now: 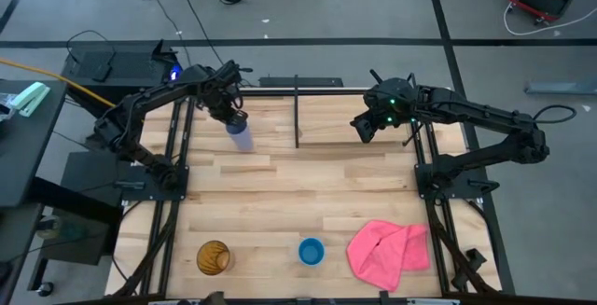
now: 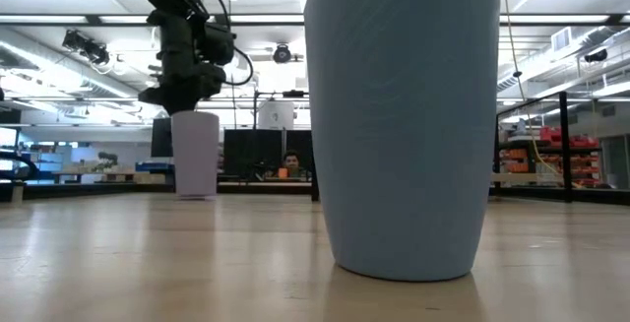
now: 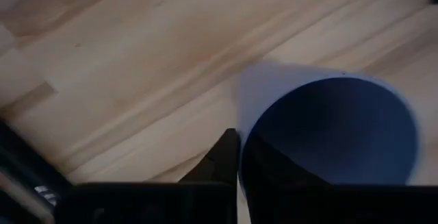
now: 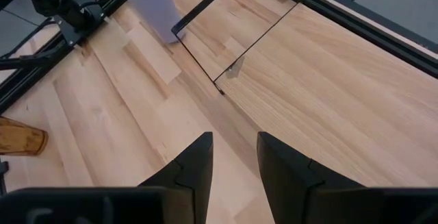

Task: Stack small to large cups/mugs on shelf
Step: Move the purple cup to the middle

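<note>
The pale lavender cup [image 1: 240, 135] hangs upright just above the light wooden shelf [image 1: 308, 184], at the far left, left of the thin black divider post [image 1: 297, 109]. My left gripper [image 1: 230, 114] is shut on its rim from above; the low view [image 2: 183, 91] shows the gripper over the cup [image 2: 195, 155]. The amber cup [image 1: 214, 256] and the short blue cup [image 1: 311, 250] stand on their bases near the front edge. My right gripper [image 4: 234, 157] is open and empty, in the air right of the divider [image 1: 364, 124]. My left gripper holds the lavender cup by its rim wall [image 3: 241, 125], one finger outside [image 3: 222, 157] and the other inside the cup's mouth. The fingers come from above, pointing down. The cup hangs upright with its base [image 2: 195, 194] off the planks.
A pink cloth [image 1: 387, 251] lies at the front right. The blue cup looms close to the low camera [image 2: 409, 125]. Black frame rails [image 1: 177, 156] run along both sides of the planks. Bare planks lie in the middle and at the far right.
</note>
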